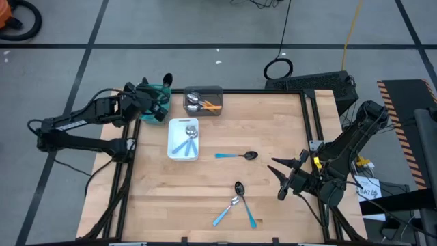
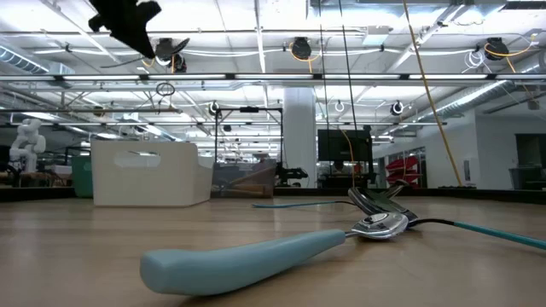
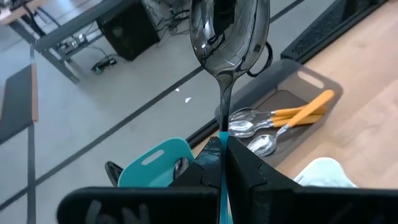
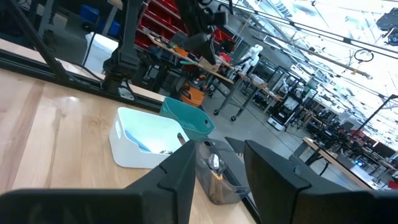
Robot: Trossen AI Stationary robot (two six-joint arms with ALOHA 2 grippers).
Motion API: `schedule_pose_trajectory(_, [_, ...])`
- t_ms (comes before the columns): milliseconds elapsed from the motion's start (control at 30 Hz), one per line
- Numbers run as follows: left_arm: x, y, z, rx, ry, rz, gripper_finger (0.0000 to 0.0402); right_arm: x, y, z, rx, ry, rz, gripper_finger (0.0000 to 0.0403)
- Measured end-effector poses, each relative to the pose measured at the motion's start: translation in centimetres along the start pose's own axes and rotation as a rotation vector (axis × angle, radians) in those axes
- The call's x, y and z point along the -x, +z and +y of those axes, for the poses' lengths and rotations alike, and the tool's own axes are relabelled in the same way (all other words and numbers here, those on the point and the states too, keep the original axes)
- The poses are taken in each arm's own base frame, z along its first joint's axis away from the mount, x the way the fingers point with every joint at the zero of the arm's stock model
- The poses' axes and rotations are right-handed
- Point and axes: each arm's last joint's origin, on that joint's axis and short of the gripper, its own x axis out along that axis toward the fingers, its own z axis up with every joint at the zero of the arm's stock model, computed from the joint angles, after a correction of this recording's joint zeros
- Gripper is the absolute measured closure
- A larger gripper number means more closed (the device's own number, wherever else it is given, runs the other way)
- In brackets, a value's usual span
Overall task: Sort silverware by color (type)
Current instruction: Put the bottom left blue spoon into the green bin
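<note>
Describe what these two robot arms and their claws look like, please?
Both arms are dark, nearly black, built of slim jointed segments. The left arm carries pale lettering along one link. The right arm has yellow tags and cables near its wrist. Each ends in a gripper, left and right, with two flat, tapered black fingers.

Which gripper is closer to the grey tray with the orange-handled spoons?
Left. The left gripper, shut on a black-bowled spoon, is just beside the grey tray, above the teal tray. The right gripper waits open far off, at the table's opposite edge.

table [image 1: 273,184]: pale matt wood | spoon [image 3: 230,37]: glossy black bowl (mirror-like) | trays [image 1: 183,140]: plastic
</note>
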Motion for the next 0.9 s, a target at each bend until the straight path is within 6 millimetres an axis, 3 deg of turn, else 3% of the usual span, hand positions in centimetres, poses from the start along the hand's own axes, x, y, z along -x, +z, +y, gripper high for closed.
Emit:
schedule_pose_trajectory(500, [-6.8, -4.1, 2.2, 0.086, 0.067, 0.124, 0.0399, 0.0, 0.0, 0.0, 0.006, 0.001, 0.0, 0.0273])
schedule_pose_trajectory(900, [-9.8, -7.3, 3.3, 0.146, 0.109, 0.189, 0.0399, 0.0, -0.2, 0.1, 0.007, 0.002, 0.003, 0.0273])
